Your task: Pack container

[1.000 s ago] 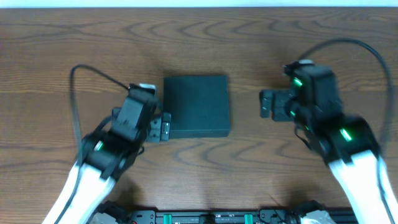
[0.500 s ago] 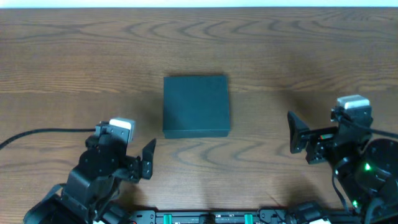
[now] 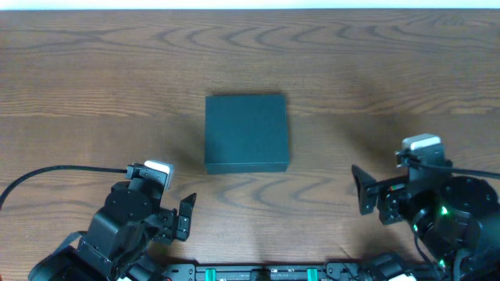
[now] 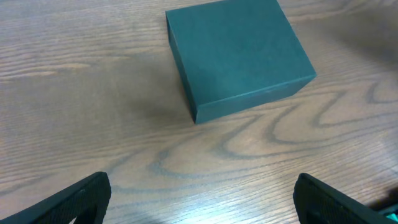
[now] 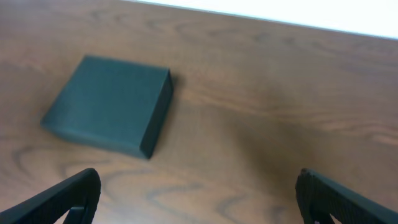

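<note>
Across the overhead frame, edge to edge, runs the brown wood-grain table (image 3: 86, 70). At its centre sits the dark teal-green, matte, square container (image 3: 247, 133), flat lid down and flush, well apart from both arms.

Left gripper (image 3: 186, 216), lower left of the overhead frame: jaws apart, nothing between them. Right gripper (image 3: 366, 195), lower right: jaws apart likewise, empty. Neither touches the container. A thin black cable (image 3: 55, 172) loops from the left edge to the left arm. A small green light (image 3: 442, 211) shows on the right arm.

Progress, in my judgement: no loose goods lie on the table in any view, the lid is closed, and both grippers sit empty near the lower edge. That is consistent with packing finished and the box shut. I cannot confirm the contents, as no view sees inside. If anything is left to load, I see no item for it.

View differences:
- **Overhead:** it gives the lid top and only a sliver of the near wall, but it alone shows both arms and the cable.
- **Left wrist:** the container sits upper centre, with two side walls in full and no gap under the lid. Its own fingers (image 4: 68, 199) stand at the two bottom corners.
- **Right wrist:** this view is somewhat soft and puts the container upper left. It shows the right-hand wall, and like the overhead, it shows the pale strip (image 5: 280, 12) beyond the table's far edge.
</note>
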Motion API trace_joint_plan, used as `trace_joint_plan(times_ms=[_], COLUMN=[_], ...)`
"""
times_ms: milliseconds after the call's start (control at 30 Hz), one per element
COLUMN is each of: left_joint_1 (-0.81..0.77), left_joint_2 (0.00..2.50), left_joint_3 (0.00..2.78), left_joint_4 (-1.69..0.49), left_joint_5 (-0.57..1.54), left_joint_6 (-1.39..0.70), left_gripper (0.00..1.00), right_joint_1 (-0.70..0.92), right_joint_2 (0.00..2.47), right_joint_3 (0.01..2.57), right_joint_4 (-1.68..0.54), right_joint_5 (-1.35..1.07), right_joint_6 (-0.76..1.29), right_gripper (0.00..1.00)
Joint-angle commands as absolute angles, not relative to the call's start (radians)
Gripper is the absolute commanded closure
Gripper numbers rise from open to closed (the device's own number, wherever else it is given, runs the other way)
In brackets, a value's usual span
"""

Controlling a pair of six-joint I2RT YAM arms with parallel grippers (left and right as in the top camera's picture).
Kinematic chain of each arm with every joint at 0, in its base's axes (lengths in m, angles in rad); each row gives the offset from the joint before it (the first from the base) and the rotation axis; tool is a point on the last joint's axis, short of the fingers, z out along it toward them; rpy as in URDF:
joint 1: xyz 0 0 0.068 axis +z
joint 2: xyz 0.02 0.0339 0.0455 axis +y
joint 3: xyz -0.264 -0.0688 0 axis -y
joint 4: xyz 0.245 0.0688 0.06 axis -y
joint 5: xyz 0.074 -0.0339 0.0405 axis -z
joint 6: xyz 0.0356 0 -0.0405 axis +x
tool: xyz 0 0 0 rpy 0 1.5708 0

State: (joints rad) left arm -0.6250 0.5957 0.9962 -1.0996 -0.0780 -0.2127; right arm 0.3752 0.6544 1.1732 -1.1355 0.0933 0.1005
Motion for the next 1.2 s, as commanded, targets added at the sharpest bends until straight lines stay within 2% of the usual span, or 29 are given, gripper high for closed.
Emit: trace_joint_plan(times_ms=[0, 533, 800, 1000, 1167], left_joint_1=[-0.629, -0.629, -0.629, -0.629, -0.629], left_joint_2=[0.594, 0.594, 0.594, 0.594, 0.594], left_joint_3=[1.000, 1.000, 1.000, 1.000, 1.000], left_joint_4=[-1.103, -1.103, -1.103, -1.103, -1.103], left_joint_5=[-0.070, -0.070, -0.070, -0.070, -0.070], left_joint_6=[-0.216, -0.216, -0.216, -0.216, -0.216], left_gripper=[0.05, 0.05, 0.05, 0.05, 0.05], right_joint_1=[0.396, 0.389, 0.344, 0.332, 0.334], right_joint_2=[0.654, 0.413, 0.216, 0.077, 0.010], right_joint_3=[1.181, 1.151, 0.754, 0.520, 0.434], right_joint_4=[-1.172, -1.230, -1.048, -1.040, -1.034], right_joint_5=[0.099, 0.083, 0.101, 0.101, 0.101], right_joint_6=[0.088, 0.107, 0.134, 0.198, 0.197], right_gripper=[0.01, 0.01, 0.01, 0.01, 0.01])
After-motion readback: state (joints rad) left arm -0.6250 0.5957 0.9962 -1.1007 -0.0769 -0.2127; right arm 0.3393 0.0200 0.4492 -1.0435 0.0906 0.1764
